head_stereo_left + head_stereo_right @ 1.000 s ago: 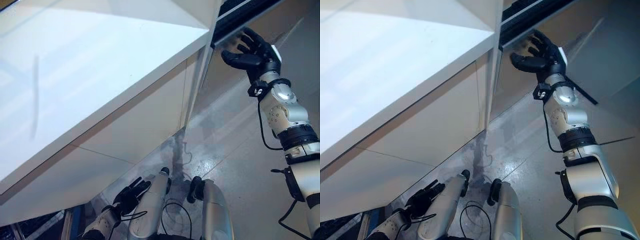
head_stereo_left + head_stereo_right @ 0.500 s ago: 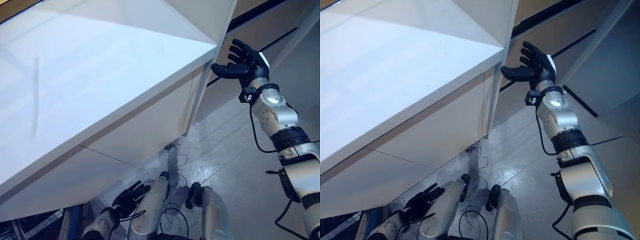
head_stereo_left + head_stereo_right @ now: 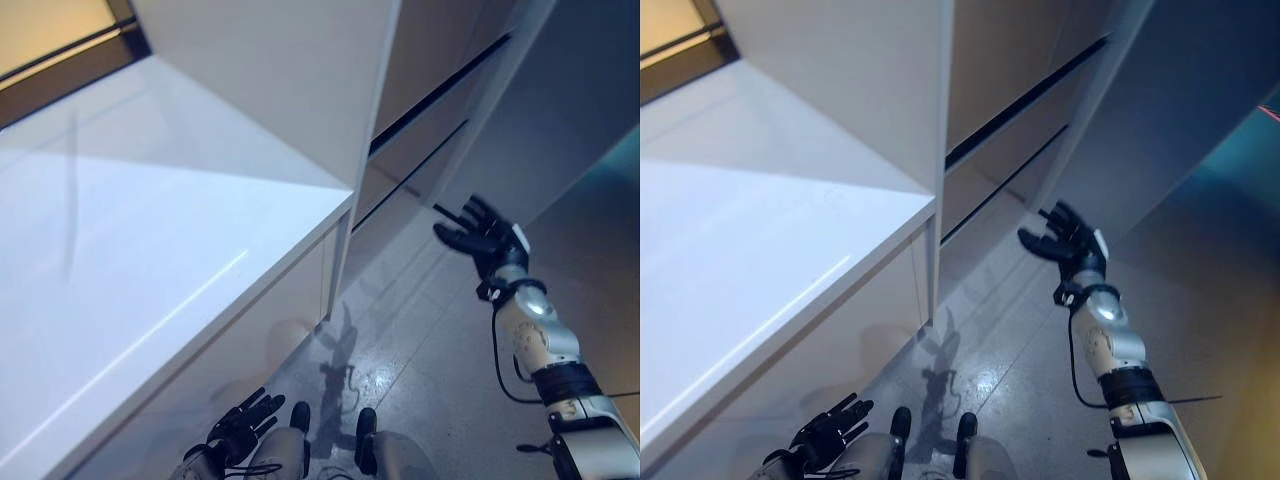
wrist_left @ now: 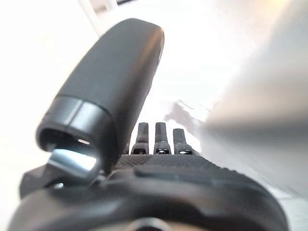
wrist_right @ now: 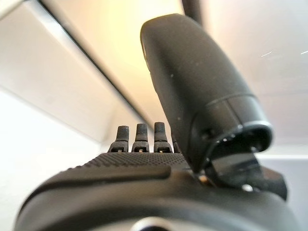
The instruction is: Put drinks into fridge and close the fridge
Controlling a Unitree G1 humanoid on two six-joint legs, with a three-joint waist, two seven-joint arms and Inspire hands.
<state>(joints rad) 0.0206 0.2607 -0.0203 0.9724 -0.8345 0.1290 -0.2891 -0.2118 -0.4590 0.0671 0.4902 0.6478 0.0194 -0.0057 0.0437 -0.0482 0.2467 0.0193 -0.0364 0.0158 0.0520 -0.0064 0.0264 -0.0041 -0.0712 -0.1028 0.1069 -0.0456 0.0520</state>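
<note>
My right hand (image 3: 480, 238) is open with its fingers spread, held in the air above the floor in front of tall grey fronts (image 3: 432, 55) that have dark gaps (image 3: 440, 92) between them. It touches nothing and holds nothing; its wrist view (image 5: 144, 187) shows straight fingers (image 5: 137, 137) before pale panels. My left hand (image 3: 238, 425) hangs low beside the white counter, open and empty. It also shows in its own wrist view (image 4: 144, 183) with straight fingers.
A long white counter (image 3: 150, 250) runs along the left. A tall white panel (image 3: 290, 80) stands at its far end, beside the grey fronts. Shiny grey floor (image 3: 400, 340) lies between the counter and my right arm.
The camera has tilted, so the whole picture has shifted. My right hand has come away from the edge at the dark gap and now hangs free, apart from the fronts.
</note>
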